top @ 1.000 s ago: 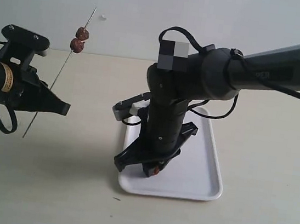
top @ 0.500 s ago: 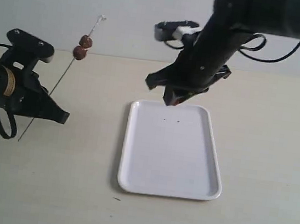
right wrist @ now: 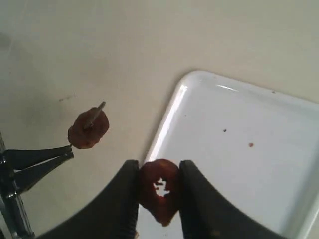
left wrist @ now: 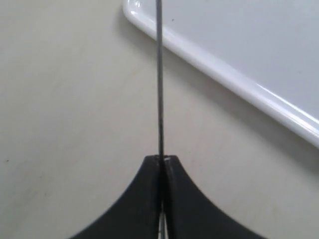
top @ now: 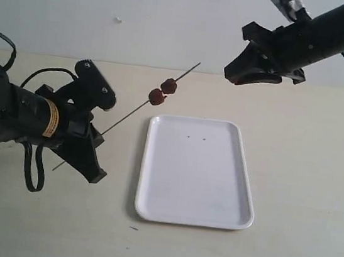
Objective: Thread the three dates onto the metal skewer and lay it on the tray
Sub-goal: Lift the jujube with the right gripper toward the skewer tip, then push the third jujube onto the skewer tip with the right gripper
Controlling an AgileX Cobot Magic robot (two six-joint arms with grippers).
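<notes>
The metal skewer (top: 126, 115) is held in the air by the left gripper (left wrist: 160, 162), whose jaws are pressed together on the rod. In the left wrist view the rod comes straight out from between the two black fingertips (left wrist: 147, 172), and a short piece of it shows behind them. In the exterior view its long axis is slanted: the lower end sticks out behind the jaws on the left, and the free tip points up and to the right, toward the right gripper (top: 250, 73). Two dates (top: 163, 92) sit on the upper part of the skewer, one just beside the other, near the far left corner of the tray (top: 193, 220). They are well apart from the left jaws and a little below the tip.

The third date (right wrist: 159, 191) is pinched between the right gripper's jaws, one finger on each side of it. This gripper hangs high, apart from the skewer tip. The tray lies flat on the table (top: 304, 184) with only a few small specks on it
</notes>
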